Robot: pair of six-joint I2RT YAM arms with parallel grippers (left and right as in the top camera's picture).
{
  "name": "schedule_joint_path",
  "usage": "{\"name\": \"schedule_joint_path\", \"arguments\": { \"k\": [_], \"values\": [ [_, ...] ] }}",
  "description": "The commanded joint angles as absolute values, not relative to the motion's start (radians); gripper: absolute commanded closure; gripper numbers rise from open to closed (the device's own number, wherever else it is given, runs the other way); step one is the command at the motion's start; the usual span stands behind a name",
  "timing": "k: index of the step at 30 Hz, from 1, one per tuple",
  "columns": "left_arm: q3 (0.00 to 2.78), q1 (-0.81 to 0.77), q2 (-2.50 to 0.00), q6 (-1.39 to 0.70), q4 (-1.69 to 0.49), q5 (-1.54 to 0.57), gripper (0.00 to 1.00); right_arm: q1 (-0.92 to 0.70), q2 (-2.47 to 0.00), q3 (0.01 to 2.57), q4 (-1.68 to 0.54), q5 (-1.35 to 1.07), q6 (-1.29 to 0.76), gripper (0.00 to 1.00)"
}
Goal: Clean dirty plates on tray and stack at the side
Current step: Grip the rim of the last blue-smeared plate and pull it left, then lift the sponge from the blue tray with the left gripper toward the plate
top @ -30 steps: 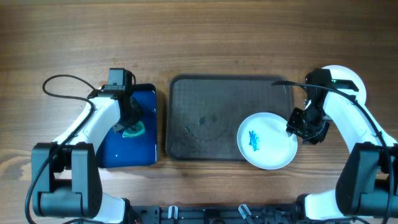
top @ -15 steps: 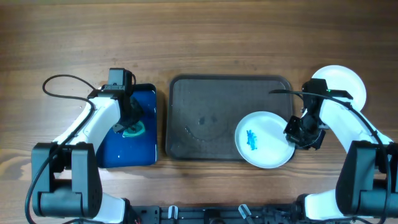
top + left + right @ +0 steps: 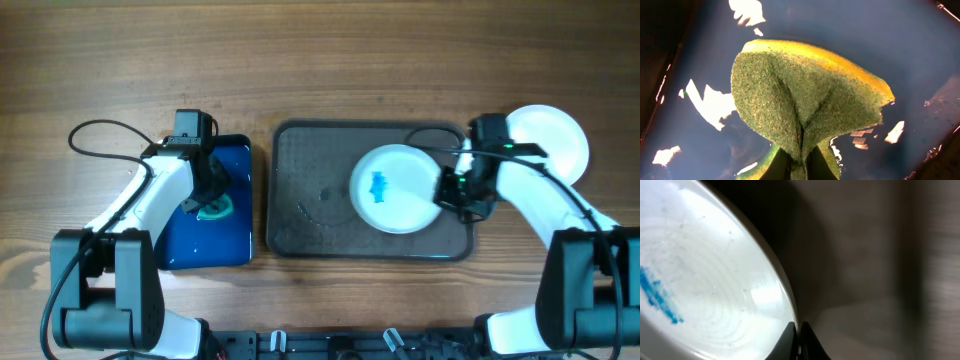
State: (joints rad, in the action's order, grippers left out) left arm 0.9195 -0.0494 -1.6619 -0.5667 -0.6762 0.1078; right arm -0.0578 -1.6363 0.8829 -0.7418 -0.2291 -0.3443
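Observation:
A white plate with a blue smear (image 3: 390, 190) sits over the right half of the dark tray (image 3: 310, 190). My right gripper (image 3: 447, 190) is shut on the plate's right rim; the wrist view shows the rim (image 3: 785, 297) pinched between the fingertips (image 3: 799, 330). A clean white plate (image 3: 550, 140) lies on the table at the far right. My left gripper (image 3: 208, 200) is shut on a green and yellow sponge (image 3: 805, 100), folded in the jaws (image 3: 799, 162), over the blue water basin (image 3: 225, 240).
The blue basin (image 3: 920, 45) stands left of the tray. My left arm's black cable (image 3: 95, 130) loops above the table at the far left. Wood table (image 3: 320, 60) extends behind the tray.
My right gripper has carried the smeared plate from the tray's front right edge leftward and back, over the tray's right half. The left arm and sponge have not moved.

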Motion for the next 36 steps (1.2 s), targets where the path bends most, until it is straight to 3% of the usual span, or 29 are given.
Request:
{"name": "schedule_joint_path", "arguments": {
  "k": [1, 9, 19, 36],
  "values": [
    [0.914, -0.046, -1.670, -0.574, -0.672, 0.128, 0.96, -0.155, -1.647, 0.881, -0.694, -0.285, -0.363, 0.95],
    [0.916, -0.049, -1.623, -0.564, -0.700, 0.121, 0.96, -0.205, -1.648, 0.881, -0.633, -0.286, -0.369, 0.96],
    [0.925, -0.051, -1.195, -0.415, -0.773, 0.167, 0.96, -0.205, -1.648, 0.881, -0.610, -0.289, -0.366, 0.96],
    [0.925, -0.277, -1.218, -0.397, -0.685, 0.807, 0.96, -0.205, -1.648, 0.881, -0.614, -0.289, -0.314, 0.96]
  ]
}}
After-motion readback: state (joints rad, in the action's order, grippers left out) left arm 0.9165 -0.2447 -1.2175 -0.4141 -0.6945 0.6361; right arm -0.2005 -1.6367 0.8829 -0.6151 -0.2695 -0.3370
